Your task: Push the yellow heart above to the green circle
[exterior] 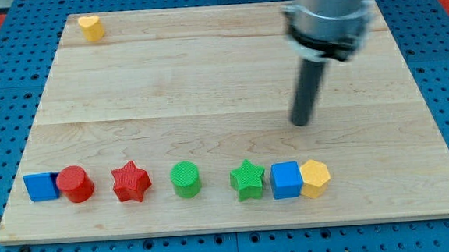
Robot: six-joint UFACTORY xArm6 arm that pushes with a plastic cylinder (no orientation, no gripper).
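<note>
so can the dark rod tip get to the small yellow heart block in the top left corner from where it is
Probably yes: my tip sits mid-board, and bare wooden board lies between it and the yellow heart; the other blocks line the view's bottom.

my tip (302,123) upright, rod vertical.

One camera looks down at a slant from the near edge of the wooden board (206,80), probably quite close.
</note>
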